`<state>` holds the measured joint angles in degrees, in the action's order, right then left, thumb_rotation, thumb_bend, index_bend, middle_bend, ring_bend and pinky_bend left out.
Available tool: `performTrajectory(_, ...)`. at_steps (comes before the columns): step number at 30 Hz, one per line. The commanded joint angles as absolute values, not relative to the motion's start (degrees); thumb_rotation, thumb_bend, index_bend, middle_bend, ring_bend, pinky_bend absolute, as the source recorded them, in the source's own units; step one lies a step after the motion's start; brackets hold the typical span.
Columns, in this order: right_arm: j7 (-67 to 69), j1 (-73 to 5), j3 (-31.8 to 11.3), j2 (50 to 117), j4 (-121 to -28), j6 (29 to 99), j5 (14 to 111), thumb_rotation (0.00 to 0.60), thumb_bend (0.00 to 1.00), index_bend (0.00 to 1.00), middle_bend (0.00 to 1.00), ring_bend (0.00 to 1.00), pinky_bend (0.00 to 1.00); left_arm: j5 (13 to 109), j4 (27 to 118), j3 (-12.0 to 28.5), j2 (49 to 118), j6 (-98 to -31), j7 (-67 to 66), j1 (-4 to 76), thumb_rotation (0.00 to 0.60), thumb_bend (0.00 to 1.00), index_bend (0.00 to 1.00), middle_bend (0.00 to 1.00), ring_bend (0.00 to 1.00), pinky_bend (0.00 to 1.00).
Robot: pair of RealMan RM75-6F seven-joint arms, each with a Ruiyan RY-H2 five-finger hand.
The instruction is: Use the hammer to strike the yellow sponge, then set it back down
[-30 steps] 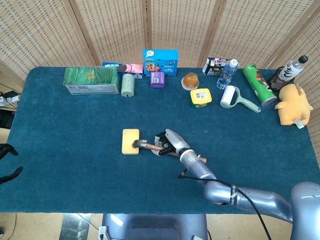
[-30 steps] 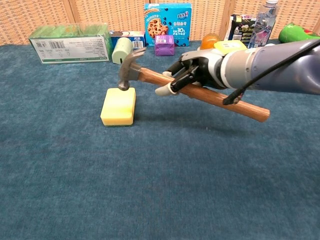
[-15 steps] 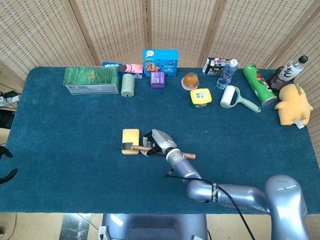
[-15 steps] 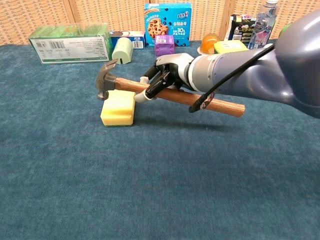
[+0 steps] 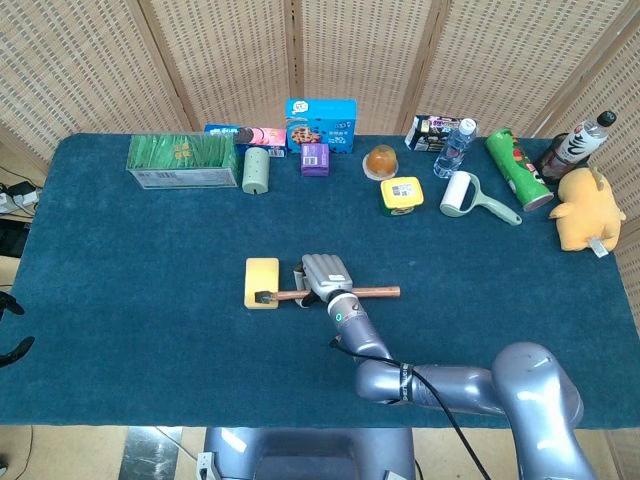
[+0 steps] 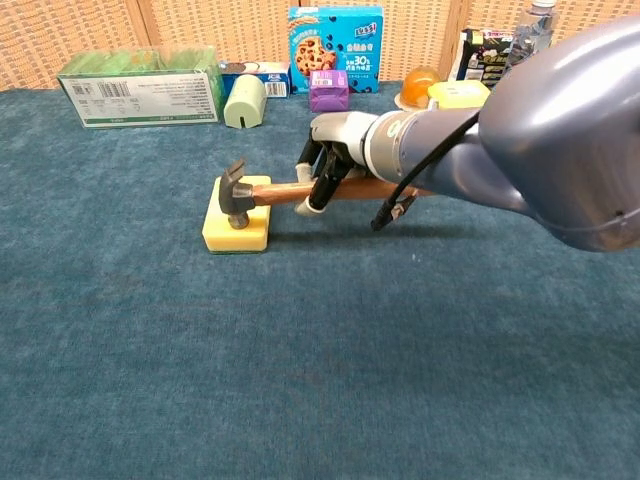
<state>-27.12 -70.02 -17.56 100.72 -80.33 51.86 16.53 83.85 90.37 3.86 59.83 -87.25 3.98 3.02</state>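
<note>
The yellow sponge lies flat on the blue cloth a little left of centre. A hammer with a dark metal head and wooden handle is down on the sponge's near part, head touching it. My right hand grips the handle just right of the sponge, fingers wrapped over it. The handle's tail sticks out to the right in the head view; the arm hides it in the chest view. My left hand's fingers show at the left edge of the head view.
Along the far edge stand a green box, a pale green roll, a cookie box, a purple cube, an orange jelly cup, a yellow tub, a lint roller, bottles and a plush toy.
The hammer swung down from above the sponge and its head now rests on the sponge. The right hand dropped and moved slightly right with it.
</note>
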Motion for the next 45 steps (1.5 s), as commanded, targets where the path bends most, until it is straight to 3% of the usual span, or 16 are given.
performTrajectory(1, -25.96, -69.39, -20.48, 97.81, -84.23, 52.13, 13.78, 0.600, 0.39, 0.89, 1.00, 1.00, 1.00, 83.98, 90.37, 3.85, 59.92, -87.05, 4.02, 3.17, 0.600, 0.23, 0.46, 0.37, 0.26, 0.19)
performTrajectory(6, -22.38, -67.30, -24.37, 92.84, -89.20, 49.30, 9.61, 0.600, 0.39, 0.89, 1.00, 1.00, 1.00, 84.34, 90.58, 3.69, 60.09, -86.57, 3.80, 3.51, 0.600, 0.22, 0.46, 0.37, 0.26, 0.19)
performTrajectory(15, -18.65, -66.00, -24.33, 88.34, -92.14, 44.60, 7.69, 0.600, 0.39, 0.89, 1.00, 1.00, 1.00, 84.45, 91.38, 3.63, 59.85, -86.35, 2.88, 3.72, 0.600, 0.22, 0.46, 0.37, 0.26, 0.19)
performTrajectory(24, -19.22, -68.98, -20.90, 92.49, -86.48, 44.45, 7.31, 0.600, 0.39, 0.89, 1.00, 1.00, 1.00, 83.68, 91.44, 3.50, 59.50, -86.44, 2.73, 3.24, 0.600, 0.22, 0.46, 0.37, 0.26, 0.19)
performTrajectory(34, -31.06, -74.77, -14.45, 101.56, -77.76, 52.76, 7.37, 0.600, 0.39, 0.89, 1.00, 1.00, 1.00, 82.94, 90.68, 3.30, 59.41, -86.63, 3.58, 2.48, 0.600, 0.22, 0.46, 0.37, 0.26, 0.19)
performTrajectory(39, -30.65, -73.90, -17.42, 100.77, -80.11, 54.75, 7.78, 0.600, 0.39, 0.89, 1.00, 1.00, 1.00, 82.98, 90.29, 3.43, 59.48, -86.73, 4.05, 2.47, 0.600, 0.22, 0.46, 0.37, 0.26, 0.19)
performTrajectory(45, -27.83, -70.12, -22.24, 92.17, -90.38, 56.42, 8.41, 0.600, 0.39, 0.89, 1.00, 1.00, 1.00, 84.29, 90.47, 3.54, 59.96, -85.95, 4.09, 3.61, 0.600, 0.22, 0.46, 0.37, 0.26, 0.19)
